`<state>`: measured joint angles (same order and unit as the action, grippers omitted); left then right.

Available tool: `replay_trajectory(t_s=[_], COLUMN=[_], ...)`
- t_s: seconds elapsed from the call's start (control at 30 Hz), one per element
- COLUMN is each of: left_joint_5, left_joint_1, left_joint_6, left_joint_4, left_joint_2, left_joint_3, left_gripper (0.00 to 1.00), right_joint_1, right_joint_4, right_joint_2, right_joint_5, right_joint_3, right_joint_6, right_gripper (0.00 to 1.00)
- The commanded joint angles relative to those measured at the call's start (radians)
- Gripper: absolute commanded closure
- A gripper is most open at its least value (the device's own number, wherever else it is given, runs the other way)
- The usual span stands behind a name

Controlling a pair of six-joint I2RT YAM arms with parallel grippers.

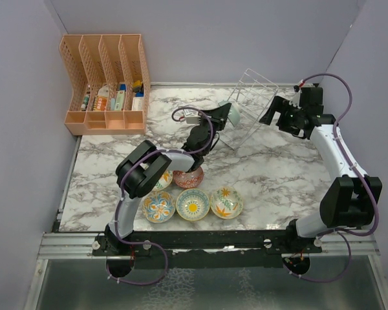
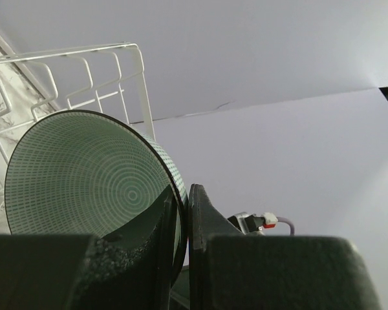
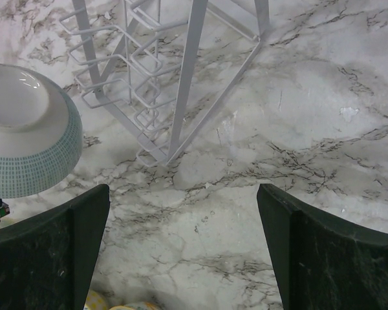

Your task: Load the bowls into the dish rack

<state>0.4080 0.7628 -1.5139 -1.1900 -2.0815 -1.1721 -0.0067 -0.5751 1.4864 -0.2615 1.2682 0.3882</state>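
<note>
Your left arm [image 1: 174,160] stretches forward, left gripper [image 2: 183,201] pinching the teal bowl [image 2: 84,174] by its rim; your right gripper [image 3: 182,192] hovers, fingers [image 3: 52,252] spread wide.

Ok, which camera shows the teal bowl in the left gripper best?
Left wrist: the teal bowl looms large, rim pinched by the left gripper. Right wrist shows its outside, cropped. Top external shows it small beside the dish rack.

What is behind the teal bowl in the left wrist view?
The wire rack stands behind the teal bowl, then the pale wall. The bowl covers the rack's lower part.
</note>
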Motion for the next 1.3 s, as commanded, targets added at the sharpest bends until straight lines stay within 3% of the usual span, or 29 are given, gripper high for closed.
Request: replay_trajectory(t_s=[0.0,0.5,1.27], left_joint_5=[0.096,0.128,0.146], left_joint_1=[0.013,0.025,0.031], left_joint_6=[-0.013,-0.077,-0.184], left_joint_4=[-0.138,0.088,0.019], left_joint_2=[0.004,-0.068,-0.182], left_joint_3=[0.000,-0.149,-0.136], left_gripper=[1.00,1.00,1.00], right_joint_1=[-0.004,-0.004,-0.004], right_joint_4=[0.017,0.009,0.009], right_joint_2=[-0.008,0.012,0.032], right_joint_5=[-0.045,-0.078,-0.070], right_joint_3=[-0.003,0.035,0.045], right_joint_6=[-0.003,0.007,-0.007], right_gripper=[0.05,0.07,0.07])
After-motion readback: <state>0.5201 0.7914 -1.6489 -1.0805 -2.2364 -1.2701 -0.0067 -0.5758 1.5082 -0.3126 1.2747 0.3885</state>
